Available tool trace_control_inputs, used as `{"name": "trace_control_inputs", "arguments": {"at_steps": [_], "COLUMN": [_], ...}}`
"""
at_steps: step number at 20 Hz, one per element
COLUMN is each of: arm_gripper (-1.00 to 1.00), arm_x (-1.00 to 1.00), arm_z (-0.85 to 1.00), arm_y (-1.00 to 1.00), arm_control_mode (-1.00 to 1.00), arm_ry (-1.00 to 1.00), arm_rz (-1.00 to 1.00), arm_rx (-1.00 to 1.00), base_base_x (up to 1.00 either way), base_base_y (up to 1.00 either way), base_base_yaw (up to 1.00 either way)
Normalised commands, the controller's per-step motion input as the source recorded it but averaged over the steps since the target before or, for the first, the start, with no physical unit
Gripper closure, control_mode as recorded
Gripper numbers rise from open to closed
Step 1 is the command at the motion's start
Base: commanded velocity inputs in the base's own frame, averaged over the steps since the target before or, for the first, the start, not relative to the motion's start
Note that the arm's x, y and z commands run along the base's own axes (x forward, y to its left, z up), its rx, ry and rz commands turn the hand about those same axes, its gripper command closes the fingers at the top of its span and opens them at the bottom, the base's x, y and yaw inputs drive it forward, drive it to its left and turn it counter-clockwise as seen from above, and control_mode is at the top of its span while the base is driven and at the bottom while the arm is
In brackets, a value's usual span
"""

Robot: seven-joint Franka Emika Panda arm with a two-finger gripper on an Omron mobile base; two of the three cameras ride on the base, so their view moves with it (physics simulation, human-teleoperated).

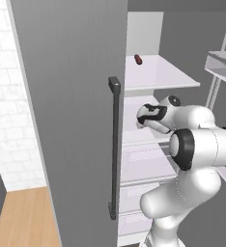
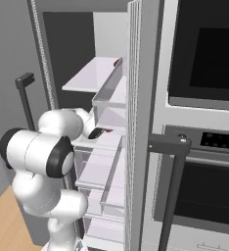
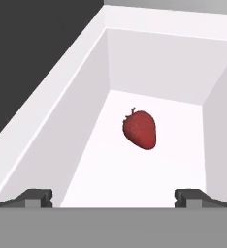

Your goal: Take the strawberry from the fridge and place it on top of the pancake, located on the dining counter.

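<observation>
The strawberry (image 3: 140, 130), small, red and rounded, lies on the white floor of a walled fridge compartment (image 3: 76, 126), stem end pointing away. My gripper (image 3: 114, 197) is open, its two dark fingertips (image 3: 38, 196) wide apart, just short of the berry and not touching it. The grey fridge (image 1: 66, 120) has its right door open, and my arm (image 1: 192, 140) reaches in at middle-shelf height. The pancake and the dining counter are out of view.
A darker maroon item (image 1: 138, 59) lies on the upper white shelf (image 1: 163, 77). The open fridge door with its bins (image 2: 111, 103) and dark bar handle (image 2: 172, 186) stands close on the right, beside a wall oven (image 2: 204, 49). White walls close in the compartment on three sides.
</observation>
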Motion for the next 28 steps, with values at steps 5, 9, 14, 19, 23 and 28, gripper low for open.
{"name": "trace_control_inputs", "arguments": {"at_steps": [5,9,14,19,23,28], "arm_gripper": [-1.0,-1.0,-1.0,-1.0,-1.0,-1.0], "arm_x": [0.43,0.37,0.25,0.17,0.08,0.05], "arm_z": [0.0,0.0,-0.05,-0.2,-0.29,-0.14], "arm_y": [0.0,-0.02,0.0,0.0,0.0,0.0], "arm_control_mode": [-1.0,-1.0,-1.0,-1.0,-1.0,-1.0], "arm_ry": [0.02,0.0,0.0,0.0,0.01,0.02], "arm_rz": [0.0,0.0,0.0,0.0,0.0,0.0], "arm_rx": [0.0,0.0,0.0,0.0,0.0,0.0], "base_base_x": [0.0,0.0,0.0,0.0,0.0,0.0], "base_base_y": [0.0,0.0,0.0,0.0,0.0,0.0], "base_base_yaw": [0.0,0.0,0.0,0.0,0.0,0.0]}}
